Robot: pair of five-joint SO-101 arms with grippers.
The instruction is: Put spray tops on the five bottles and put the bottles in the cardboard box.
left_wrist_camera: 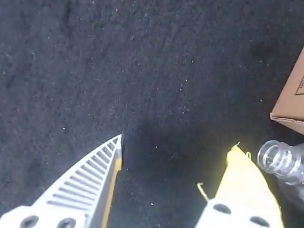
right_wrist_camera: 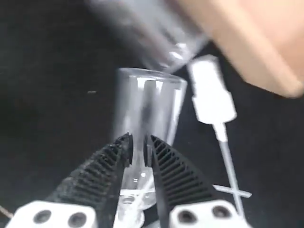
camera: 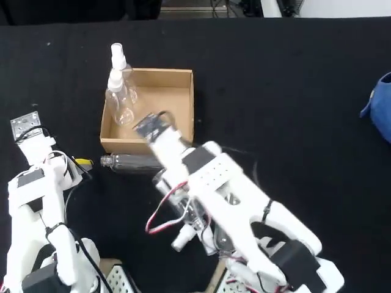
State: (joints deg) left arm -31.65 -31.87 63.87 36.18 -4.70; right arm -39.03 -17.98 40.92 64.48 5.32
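Black-cloth desk (camera: 293, 91), cardboard box (camera: 165, 72) toward its left edge. Right gripper (right_wrist_camera: 140, 142) has its fingers shut above a clear bottle (right_wrist_camera: 148, 102), with the loose spray top (right_wrist_camera: 211, 97) lying just beside it. It probably needs a firm pinch and the tube lined up with the neck before pushing. Left gripper (left_wrist_camera: 176, 142) is partly open, with an uncapped bottle (left_wrist_camera: 280, 161) just off its yellow finger.

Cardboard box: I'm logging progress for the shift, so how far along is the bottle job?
Done: two topped bottles stand in the cardboard box. In hand: nothing; the right tool is shut above a clear bottle, a loose spray top lying beside it. Remaining: a topless bottle lies outside the box near the open left tool; I cannot make out a fifth.
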